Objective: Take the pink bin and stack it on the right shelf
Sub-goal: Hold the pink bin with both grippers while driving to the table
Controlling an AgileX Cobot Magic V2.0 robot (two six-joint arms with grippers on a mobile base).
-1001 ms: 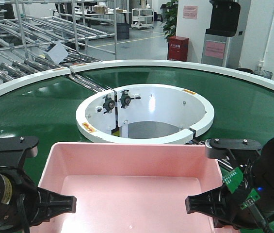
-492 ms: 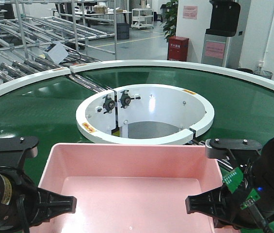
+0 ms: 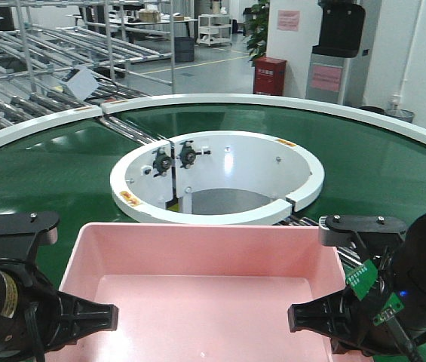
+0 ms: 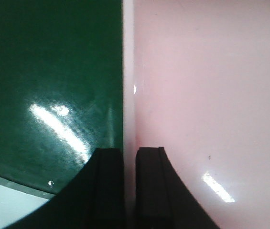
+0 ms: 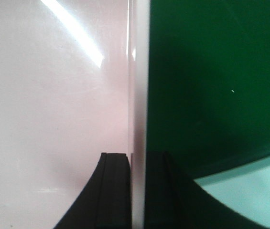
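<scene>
Front-facing view: I see the pink bin (image 3: 205,294) spanning the gap between the left gripper (image 3: 107,317) and the right gripper (image 3: 297,317).
Surface: the green conveyor (image 3: 47,166) curves in a wide band ahead of both grippers and out to either side. A white ring (image 3: 303,188) sits at its centre, just beyond the bin's far rim.
Room: roller racks (image 3: 47,45) stand far ahead-left of the left gripper, and a red cabinet (image 3: 271,75) stands far ahead by a white wall.
Left gripper: it is clamped on the bin's left wall, one finger over the green belt and one over pink.
Right gripper: it is pinched the same way on the right wall, green to its outside.
Wrist views only: I see the thin rim running straight away between the fingers, with glare streaks on belt and plastic.
Front view only: I get the bin's far rim and the hall.
Unclear: I cannot tell whether the bin rests on the belt.
</scene>
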